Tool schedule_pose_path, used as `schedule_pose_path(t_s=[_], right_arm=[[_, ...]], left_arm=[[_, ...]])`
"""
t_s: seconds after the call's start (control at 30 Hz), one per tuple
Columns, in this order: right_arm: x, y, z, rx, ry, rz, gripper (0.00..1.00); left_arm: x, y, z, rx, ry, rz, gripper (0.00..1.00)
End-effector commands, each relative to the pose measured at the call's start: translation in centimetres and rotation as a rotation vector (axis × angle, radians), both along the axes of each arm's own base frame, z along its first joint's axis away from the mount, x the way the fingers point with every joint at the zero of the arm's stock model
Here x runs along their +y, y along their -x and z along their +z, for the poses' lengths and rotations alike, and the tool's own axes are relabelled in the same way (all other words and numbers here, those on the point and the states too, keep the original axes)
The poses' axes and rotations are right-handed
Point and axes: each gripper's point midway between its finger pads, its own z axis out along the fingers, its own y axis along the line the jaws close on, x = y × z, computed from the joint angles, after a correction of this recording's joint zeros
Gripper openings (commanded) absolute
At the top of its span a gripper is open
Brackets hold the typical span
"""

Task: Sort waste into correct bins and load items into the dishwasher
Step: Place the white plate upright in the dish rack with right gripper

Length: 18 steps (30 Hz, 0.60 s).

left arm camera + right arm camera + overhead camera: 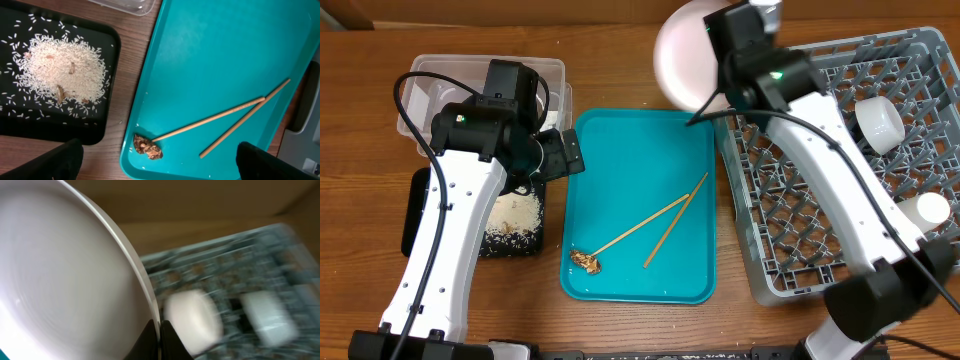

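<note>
My right gripper (pixel 705 100) (pixel 159 330) is shut on the rim of the round pink bowl (pixel 682 55) (pixel 65 280) and holds it tilted in the air by the far left corner of the grey dish rack (pixel 840 170) (pixel 240 260). My left gripper (pixel 558 155) (pixel 160 162) is open and empty above the teal tray's left edge. Two chopsticks (pixel 665 222) (pixel 225 120) and a brown food scrap (pixel 586 261) (pixel 147 146) lie on the teal tray (pixel 640 150). Rice (pixel 515 215) (pixel 62 72) lies in the black tray (pixel 415 210) (pixel 10 127).
The clear tub (pixel 430 75) stands behind the black tray, partly hidden by my left arm. A pale bowl (pixel 878 122) and a small white cup (pixel 930 208) sit in the rack's right side. The pink bowl is in my right gripper.
</note>
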Motion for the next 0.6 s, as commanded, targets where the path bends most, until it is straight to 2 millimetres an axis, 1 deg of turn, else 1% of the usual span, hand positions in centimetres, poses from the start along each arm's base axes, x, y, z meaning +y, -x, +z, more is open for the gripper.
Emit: schedule_pose_path(t_s=[0.0,0.13,0.3,0.37,0.47,0.57], right_arm=[[-5.1,0.9,1.9,-0.083,0.263,-0.239,0.04],[-6.6,1.5,0.1,-0.066,0.251,-0.307,0.04],[-7.7,2.6,-3.5,-0.007,0.234,-0.355,0.04],[-7.4,2.8,-5.0,0.033,0.22,-0.337,0.04],[-6.4,3.1,-7.1,0.086,0.145,-0.308,0.04],[-5.2,3.3,-8.3,0.127,0.079,-0.271,0.04]], left_arm=[[0.0,-0.1,0.3,-0.009,-0.001,0.002,0.99],[0.0,-0.1,0.3,-0.008,-0.001,0.002,0.99],[0.0,-0.1,0.2,-0.007,-0.001,0.002,0.99],[0.0,-0.1,0.3,-0.008,-0.001,0.002,0.99],[0.0,-0.1,0.3,-0.009,-0.001,0.002,0.99],[0.0,-0.1,0.2,-0.006,-0.001,0.002,0.99]])
